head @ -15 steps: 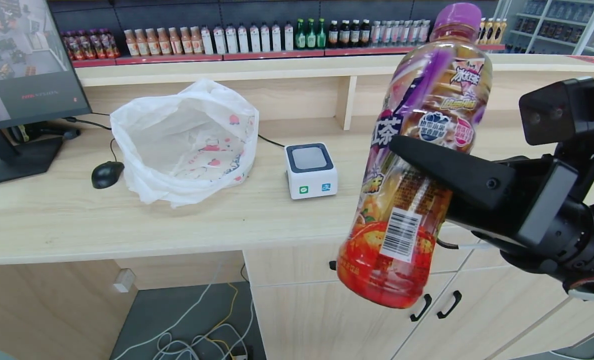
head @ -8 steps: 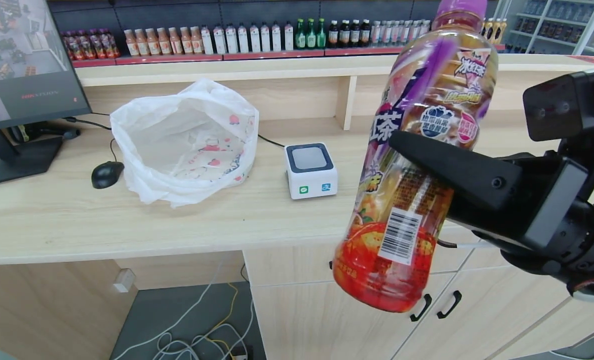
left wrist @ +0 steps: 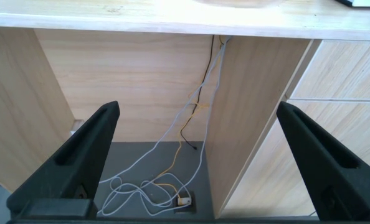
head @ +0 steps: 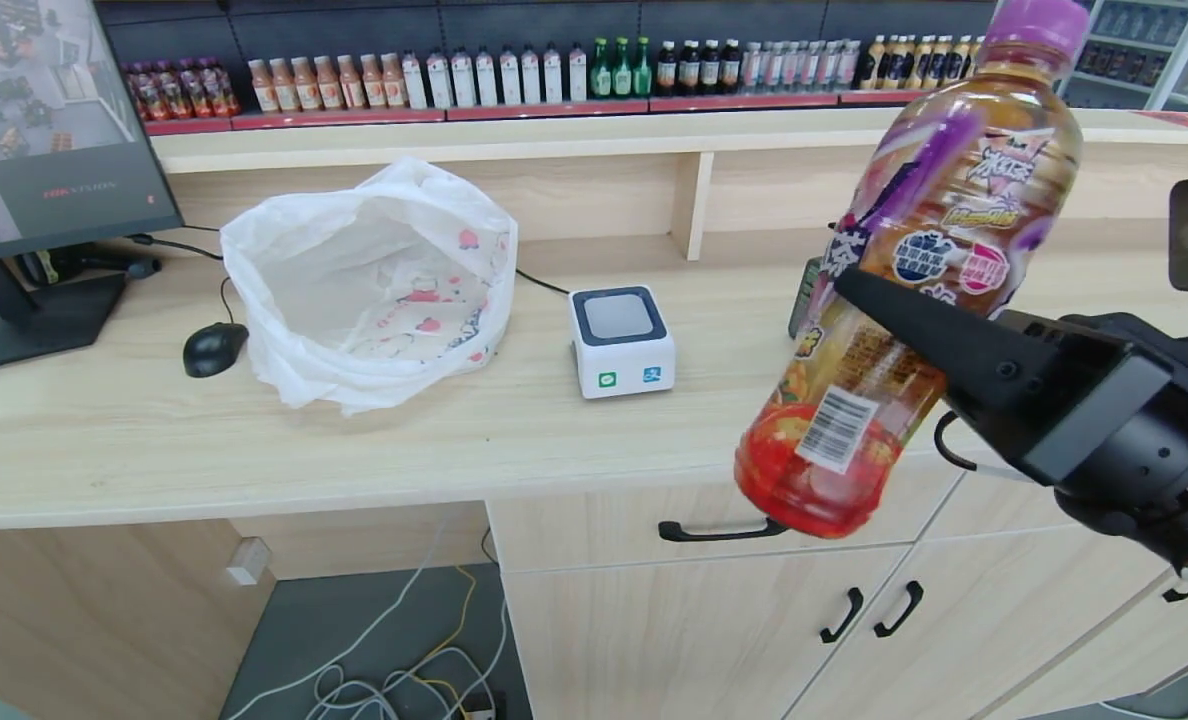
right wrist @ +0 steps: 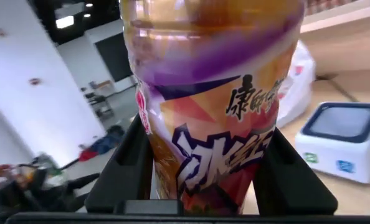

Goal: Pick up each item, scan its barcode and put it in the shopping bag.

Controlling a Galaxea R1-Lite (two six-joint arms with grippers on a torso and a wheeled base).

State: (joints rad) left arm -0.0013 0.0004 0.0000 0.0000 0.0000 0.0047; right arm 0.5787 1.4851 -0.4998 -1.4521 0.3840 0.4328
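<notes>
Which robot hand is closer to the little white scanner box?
Right, probably. The right gripper holds the bottle well above the counter, off to the scanner's right. The left gripper hangs lower, facing the opening under the counter.

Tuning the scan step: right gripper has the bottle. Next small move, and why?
Probably swing the bottle left over the scanner and roll its barcode downward. The right gripper holds it tilted, off to the scanner's right, barcode facing the head camera, not down at the scanner.
</notes>
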